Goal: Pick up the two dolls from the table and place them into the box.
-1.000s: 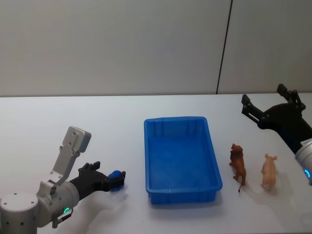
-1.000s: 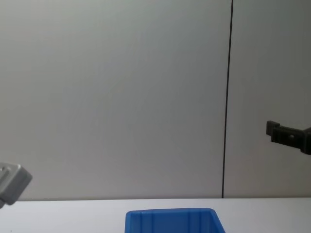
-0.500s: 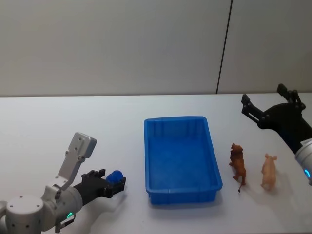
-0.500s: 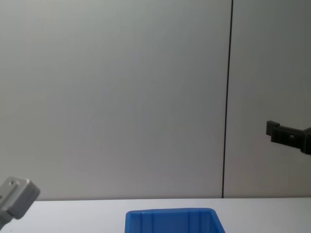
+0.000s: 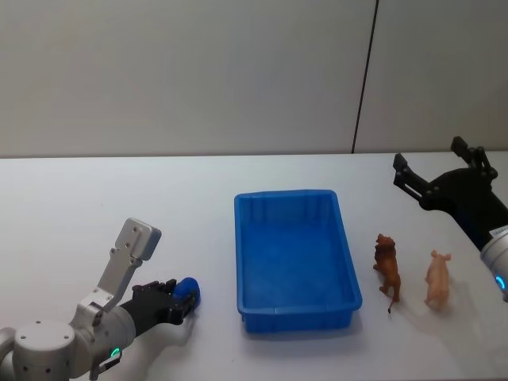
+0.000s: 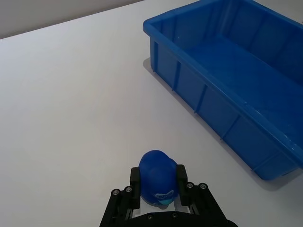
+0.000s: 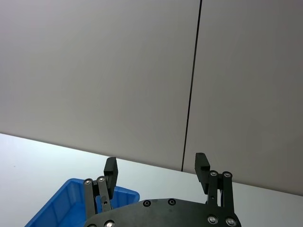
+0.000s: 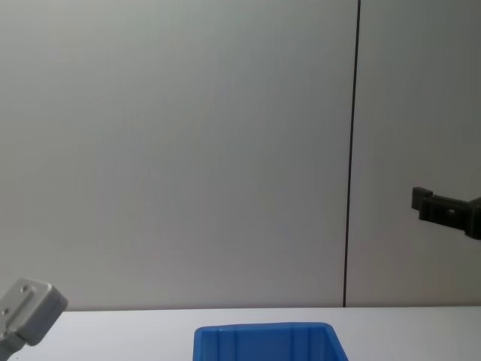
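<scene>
A small rounded blue doll (image 6: 155,171) sits between the fingers of my left gripper (image 6: 157,174), which is closing on it. In the head view this gripper (image 5: 187,293) is low over the white table (image 5: 119,198), left of the blue box (image 5: 286,194). I cannot tell whether the doll touches the tabletop. The box (image 6: 208,103) holds nothing. A brown lion figure (image 5: 388,270) and a pale pig figure (image 5: 437,279) stand on the table just right of the box. My right gripper (image 5: 429,155) hangs open, raised behind them at the far right, with nothing in it (image 7: 156,161).
A grey wall with a dark vertical seam (image 5: 362,79) rises behind the table's far edge. The box's far rim (image 8: 263,329) shows low in the chest view, and one finger of the right gripper (image 8: 432,207) juts in from the right edge.
My left arm has come down a little, and its gripper, open before, is now closing on the blue doll. The right arm, the box and the two animal figures have not moved.
</scene>
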### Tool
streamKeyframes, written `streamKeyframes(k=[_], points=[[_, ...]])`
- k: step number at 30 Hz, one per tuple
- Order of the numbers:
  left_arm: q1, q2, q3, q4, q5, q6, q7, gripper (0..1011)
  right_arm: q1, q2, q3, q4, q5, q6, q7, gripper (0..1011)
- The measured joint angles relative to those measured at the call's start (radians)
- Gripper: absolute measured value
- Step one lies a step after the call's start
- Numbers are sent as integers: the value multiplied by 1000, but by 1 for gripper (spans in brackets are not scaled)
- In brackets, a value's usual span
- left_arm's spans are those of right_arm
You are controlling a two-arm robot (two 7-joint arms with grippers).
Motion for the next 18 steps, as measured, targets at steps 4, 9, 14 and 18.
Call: streamKeyframes(k=[4, 9, 14, 18], points=[[4, 2, 0, -10, 7, -4, 10, 416, 0, 0, 0, 0, 0, 0, 0, 1001], [8, 7, -3, -29, 14, -17, 19, 307, 0, 0, 0, 0, 0, 0, 0, 1001], [13, 12, -8, -54, 19, -45, 23, 269, 0, 0, 0, 0, 0, 0, 0, 1001], [13, 17, -14, -79, 22, -77, 18, 244, 0, 0, 0, 0, 0, 0, 0, 1001]])
